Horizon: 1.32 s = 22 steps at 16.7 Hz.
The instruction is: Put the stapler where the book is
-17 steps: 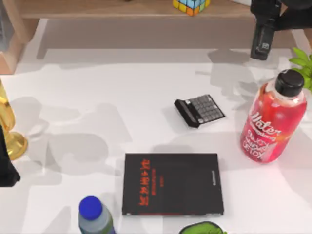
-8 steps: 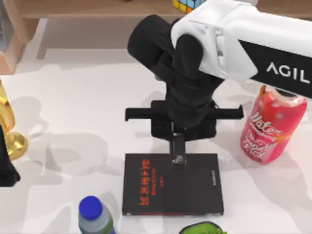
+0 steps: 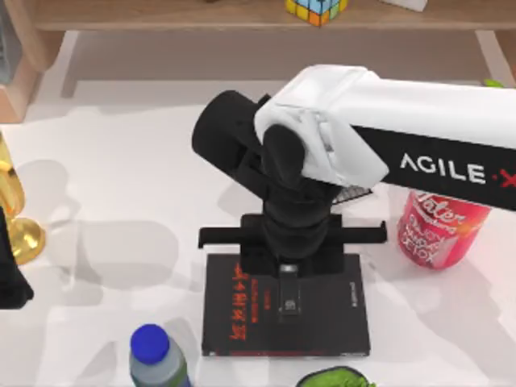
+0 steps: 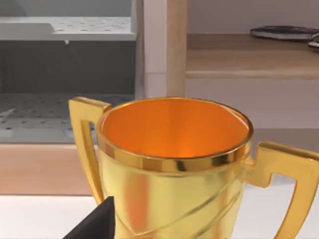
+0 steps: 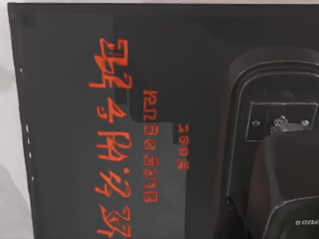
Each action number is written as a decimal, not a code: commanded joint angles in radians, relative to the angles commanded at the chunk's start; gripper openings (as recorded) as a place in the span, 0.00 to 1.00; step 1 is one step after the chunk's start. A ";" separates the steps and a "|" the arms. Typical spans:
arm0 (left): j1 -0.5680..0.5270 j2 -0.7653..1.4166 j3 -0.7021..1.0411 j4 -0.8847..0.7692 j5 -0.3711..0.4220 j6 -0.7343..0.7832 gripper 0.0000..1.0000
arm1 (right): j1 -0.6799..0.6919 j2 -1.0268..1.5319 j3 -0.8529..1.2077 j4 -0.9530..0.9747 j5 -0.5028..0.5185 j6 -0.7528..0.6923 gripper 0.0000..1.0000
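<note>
The book (image 3: 326, 322) lies flat near the table's front, black with red lettering (image 5: 112, 139) on its cover. My right gripper (image 3: 288, 278) hangs over the book's far half, pointing straight down, shut on the stapler (image 3: 288, 297). The stapler is a black narrow body that sits over the cover's middle. In the right wrist view the stapler (image 5: 279, 84) shows as a rounded black shape close above the cover, beside the lettering. I cannot tell whether it touches the book. My left arm (image 3: 10, 278) is parked at the table's left edge.
A red drink bottle (image 3: 435, 234) stands right of the book. A corner of the calculator (image 3: 356, 192) peeks out under my right arm. A blue-capped bottle (image 3: 151, 355) and a green object (image 3: 334, 377) sit at the front. A gold trophy (image 4: 174, 164) stands at the left.
My right arm swung in from the back right, crossed over the calculator, and came toward the front, so the stapler now hangs over the book's middle.
</note>
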 joint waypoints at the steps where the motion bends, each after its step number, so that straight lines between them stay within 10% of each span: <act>1: 0.000 0.000 0.000 0.000 0.000 0.000 1.00 | 0.000 0.000 0.000 0.000 0.000 0.000 0.00; 14: 0.000 0.000 0.000 0.000 0.000 0.000 1.00 | -0.004 0.036 -0.069 0.105 0.000 -0.003 0.00; 22: 0.000 0.000 0.000 0.000 0.000 0.000 1.00 | -0.004 0.036 -0.069 0.105 0.000 -0.003 0.60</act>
